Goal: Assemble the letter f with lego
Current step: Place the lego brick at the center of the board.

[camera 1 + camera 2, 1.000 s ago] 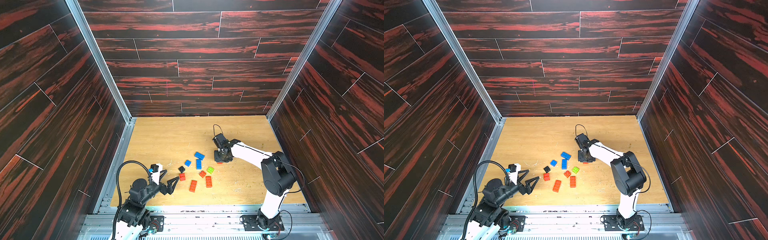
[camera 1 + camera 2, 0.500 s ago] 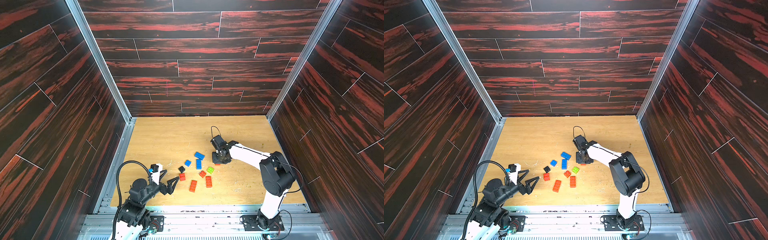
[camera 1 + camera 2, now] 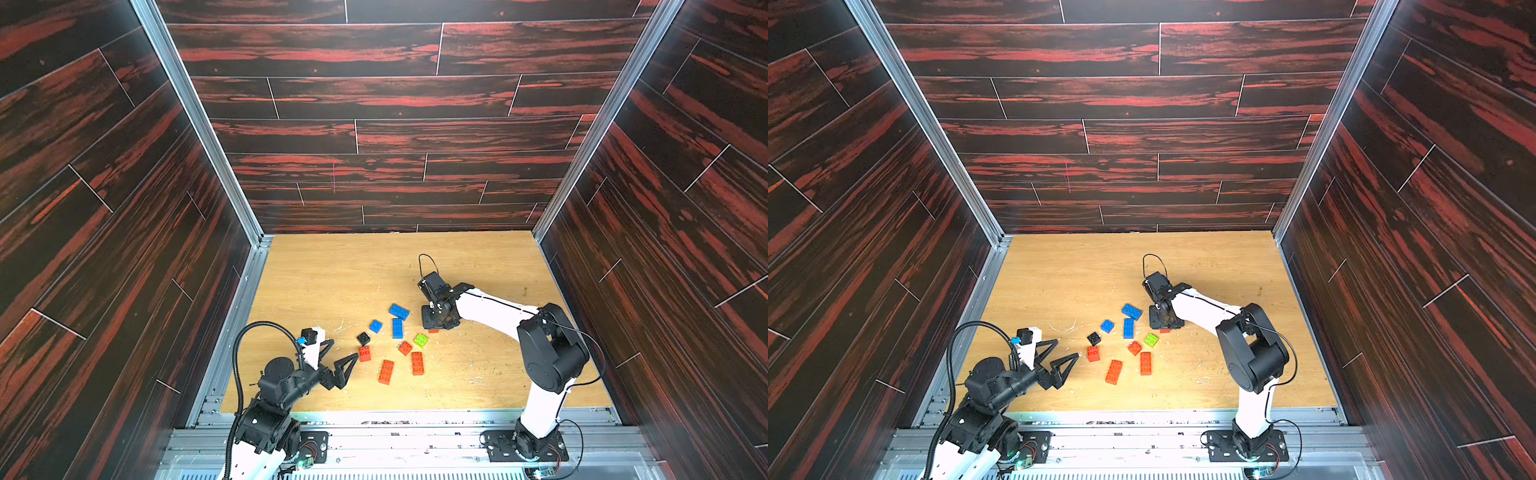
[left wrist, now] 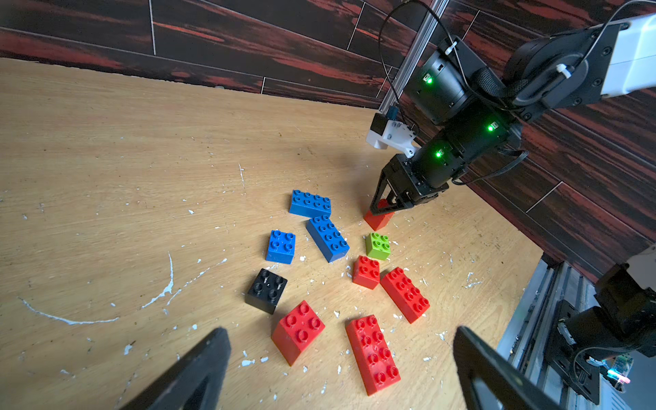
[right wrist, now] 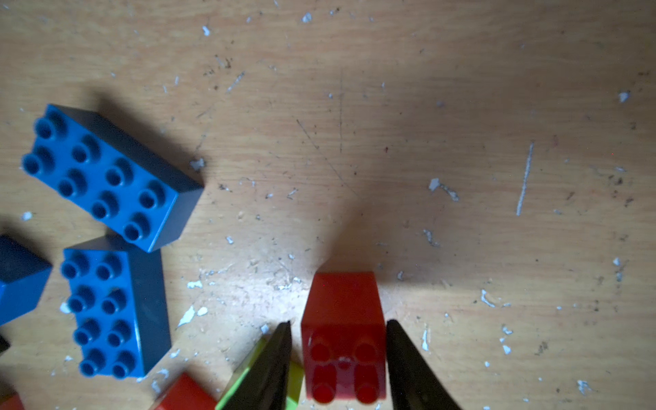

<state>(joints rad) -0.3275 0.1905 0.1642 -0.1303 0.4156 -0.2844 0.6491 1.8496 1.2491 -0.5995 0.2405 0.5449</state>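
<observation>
right gripper (image 5: 339, 322) – jaws parted slightly around a small red square studded plastic brick (image 5: 342, 355) that rests on the table. a sliver of gap shows at 1 finger (image 5: 273, 362); the other sits at the brick's edge. left gripper (image 3: 343, 350) – jaws spread wide, empty, just short of the bricks. close by lie 3 blue bricks (image 3: 397, 328), 1 lime green brick (image 3: 420, 340), 1 black brick (image 3: 363, 338) and 4 more red bricks (image 3: 386, 371). the pale wooden tabletop (image 3: 332, 270) is scuffed and flecked white, with dark red-streaked plank walls (image 3: 374, 95) on 3 sides.

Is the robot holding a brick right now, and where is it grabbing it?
No, nothing is held. The right gripper straddles the small red square plastic brick, a gap showing beside its fingers. The left gripper is open, empty.
</observation>
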